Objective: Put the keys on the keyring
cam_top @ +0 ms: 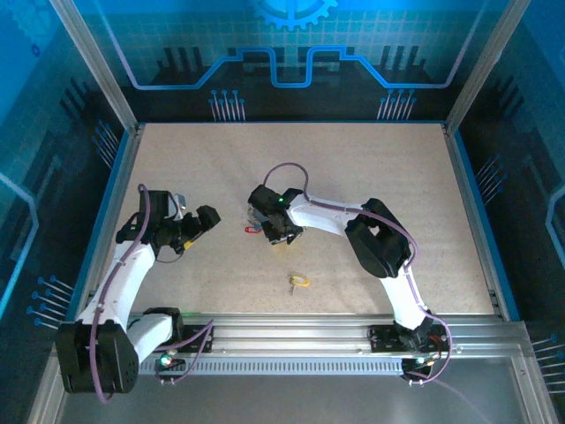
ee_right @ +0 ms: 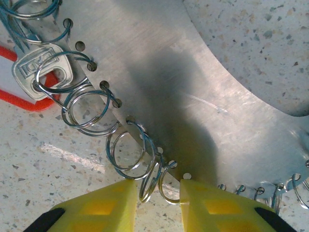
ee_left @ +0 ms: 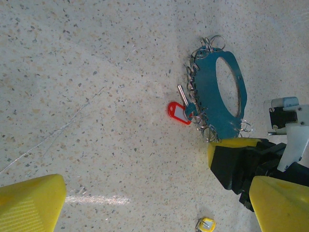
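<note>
The keyring is a teal oval plate (ee_left: pixel 207 92) with several silver rings along its rim, lying flat on the table. The red key (ee_left: pixel 177 112) lies at the plate's left edge. In the right wrist view its metal head (ee_right: pixel 41 72) is threaded on one ring. The yellow key (cam_top: pixel 300 283) lies alone nearer the arms (ee_left: pixel 206 224). My right gripper (ee_right: pixel 157 193) is down at the plate's rim. Its yellow pads stand a little apart with two ring loops (ee_right: pixel 149 179) between them, open. My left gripper (cam_top: pixel 205 221) hovers wide open to the left, holding nothing.
The speckled tabletop (cam_top: pixel 371 168) is bordered by aluminium rails and blue walls. My right arm's elbow (cam_top: pixel 380 243) stands right of the plate. One yellow finger (ee_left: pixel 234 143) of my right gripper shows in the left wrist view at the plate's lower end.
</note>
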You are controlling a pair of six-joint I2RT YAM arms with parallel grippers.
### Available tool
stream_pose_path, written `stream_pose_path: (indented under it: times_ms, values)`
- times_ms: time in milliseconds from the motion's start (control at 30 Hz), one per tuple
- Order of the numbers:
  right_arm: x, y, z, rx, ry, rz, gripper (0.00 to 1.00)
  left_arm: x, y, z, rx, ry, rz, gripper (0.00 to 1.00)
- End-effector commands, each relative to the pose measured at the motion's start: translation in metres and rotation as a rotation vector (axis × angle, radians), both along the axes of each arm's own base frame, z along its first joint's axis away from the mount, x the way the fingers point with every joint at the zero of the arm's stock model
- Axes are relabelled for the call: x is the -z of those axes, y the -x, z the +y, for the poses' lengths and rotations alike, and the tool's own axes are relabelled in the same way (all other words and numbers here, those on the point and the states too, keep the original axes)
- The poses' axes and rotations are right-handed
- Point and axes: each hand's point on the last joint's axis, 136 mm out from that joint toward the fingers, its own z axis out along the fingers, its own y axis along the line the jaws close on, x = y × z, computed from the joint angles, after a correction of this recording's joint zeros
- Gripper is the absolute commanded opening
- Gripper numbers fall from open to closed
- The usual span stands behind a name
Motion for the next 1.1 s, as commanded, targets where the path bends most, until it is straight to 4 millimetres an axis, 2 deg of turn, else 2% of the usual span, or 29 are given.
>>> stream_pose_path:
  times_ms: [0, 367, 533, 900, 1067]
  values:
    - [-0.0215, -0.0086, -0.0023, 0.041, -0.030, -0.020, 0.29, -0.0011, 0.0037, -0.0038, 0.025, 0.005, -0.003, 0.99]
    - [-0.0241, -0.0122, -0.0001, 0.054, -0.042, -0.014, 0.34, 0.0015, 0.0058, -0.0021, 0.020, -0.005, 0.007, 0.99]
    - [-0.0174, -0.0112, -0.0007, 0.058, -0.038, 0.002, 0.29, 0.0009, 0.0052, -0.0019, 0.022, -0.008, 0.008, 0.99]
    - [-0.0211, -0.0147, 0.0007, 0.049, -0.040, -0.011, 0.23, 0.0017, 0.0045, -0.0027, 0.021, -0.001, 0.007, 0.99]
    - [-0.0180, -0.0140, 0.0028, 0.054, -0.047, 0.003, 0.14, 0.0017, 0.0049, -0.0009, 0.019, -0.013, 0.010, 0.99]
